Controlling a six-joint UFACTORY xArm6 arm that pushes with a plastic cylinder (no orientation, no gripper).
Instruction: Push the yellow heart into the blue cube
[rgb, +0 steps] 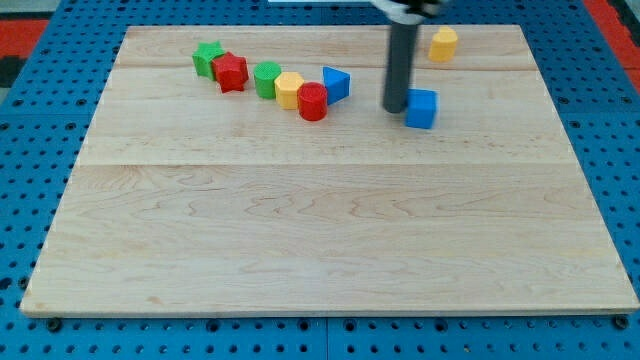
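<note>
My tip (395, 108) rests on the board just left of the blue cube (421, 108), touching or nearly touching its left side. A yellow hexagonal block (289, 89) lies to the left in a curved row of blocks, about a hundred pixels from the tip. It sits between a green round block (266, 79) and a red round block (313, 101). A second yellow block (443, 43), the heart, sits near the view's top edge, above and right of the blue cube.
The row on the wooden board (320, 250) also holds a green star-like block (208, 58), a red star-like block (230, 72) and a blue triangular block (336, 83). A blue pegboard (30, 150) surrounds the board.
</note>
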